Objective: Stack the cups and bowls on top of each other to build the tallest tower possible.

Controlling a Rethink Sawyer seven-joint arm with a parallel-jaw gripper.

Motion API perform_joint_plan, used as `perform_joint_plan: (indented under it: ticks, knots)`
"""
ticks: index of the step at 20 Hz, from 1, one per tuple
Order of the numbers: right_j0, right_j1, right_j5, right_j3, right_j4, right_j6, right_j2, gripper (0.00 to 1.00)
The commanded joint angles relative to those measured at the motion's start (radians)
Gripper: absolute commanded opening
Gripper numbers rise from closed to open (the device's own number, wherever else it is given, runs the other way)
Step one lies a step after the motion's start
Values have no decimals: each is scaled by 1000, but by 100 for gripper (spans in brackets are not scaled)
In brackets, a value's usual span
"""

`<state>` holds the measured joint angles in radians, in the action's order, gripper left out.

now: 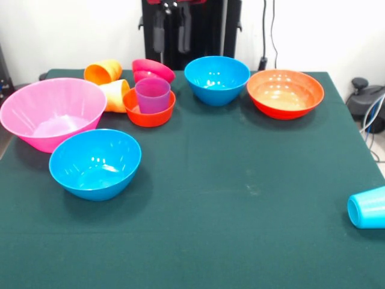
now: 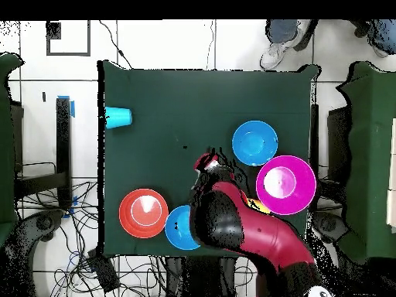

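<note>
The purple cup [image 1: 153, 94] stands upright in the small orange bowl [image 1: 149, 114] at the far left. Behind it lie the small magenta bowl [image 1: 153, 69], the orange cup [image 1: 103, 71] and the yellow-orange cup [image 1: 115, 93], all tipped over. The large pink bowl [image 1: 51, 111] and a blue bowl [image 1: 95, 162] stand left. Another blue bowl [image 1: 216, 78] and the wide orange-red bowl [image 1: 284, 93] stand at the far side. The light blue cup [image 1: 367, 208] lies on its side at the right edge. My gripper [image 1: 171, 30] hangs high over the far edge, fingers apart, empty. In the overhead view the gripper [image 2: 206, 161] and arm hide the small bowls.
The dark green table [image 1: 240, 198] ends just right of the light blue cup. The overhead view shows the pink bowl [image 2: 286, 184], a blue bowl [image 2: 254, 143], the orange-red bowl [image 2: 143, 213] and the light blue cup [image 2: 118, 117]. A person's shoes [image 2: 278, 50] show beyond the table.
</note>
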<state>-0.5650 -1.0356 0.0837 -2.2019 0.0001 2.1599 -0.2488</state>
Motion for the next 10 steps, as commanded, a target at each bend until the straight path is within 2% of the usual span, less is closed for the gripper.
perform_joint_plan:
  ticks: [1, 10]
  knots:
    - [13, 63, -13, -6, 48, 183, 24, 100]
    - [-112, 89, -10, 8, -25, 115, -43, 100]
